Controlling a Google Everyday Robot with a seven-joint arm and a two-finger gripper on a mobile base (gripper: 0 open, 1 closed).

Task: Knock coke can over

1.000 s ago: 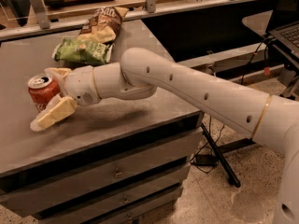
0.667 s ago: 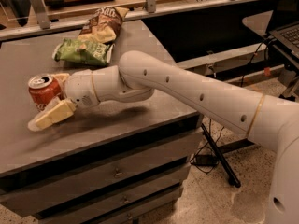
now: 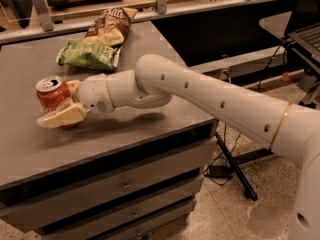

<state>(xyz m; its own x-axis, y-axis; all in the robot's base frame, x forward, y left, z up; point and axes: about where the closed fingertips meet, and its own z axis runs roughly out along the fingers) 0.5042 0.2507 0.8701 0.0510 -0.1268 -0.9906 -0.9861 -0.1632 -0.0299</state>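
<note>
We see the gripper [image 3: 56,103] low over the left part of the table [image 3: 30,149], its pale fingers [image 3: 62,116] spread apart with the can [image 3: 51,91] between them. The near finger lies across the can's lower front, tip pointing left, and looks to touch it. The far finger shows just behind the can's right shoulder. We cannot tell whether that one touches.

The can is red with a silver top and stands upright on the table, near its left edge. Its base is partly hidden by the near finger.

Behind the gripper we see the rounded white wrist, and from it the arm [image 3: 225,104] runs right and downward across the table's front corner to the robot's body at the lower right edge.

Farther back on the table lies a green bag [image 3: 90,55], flat, well apart from the can. A brown bag [image 3: 107,26] lies just behind it, touching or overlapping it at the table's far edge.

Under the table top we see drawers [image 3: 125,186] stacked in the front face. To the right, a black stand leg [image 3: 235,171] slants down to the speckled floor [image 3: 240,214], and a laptop [image 3: 307,34] sits on a surface at the upper right.
</note>
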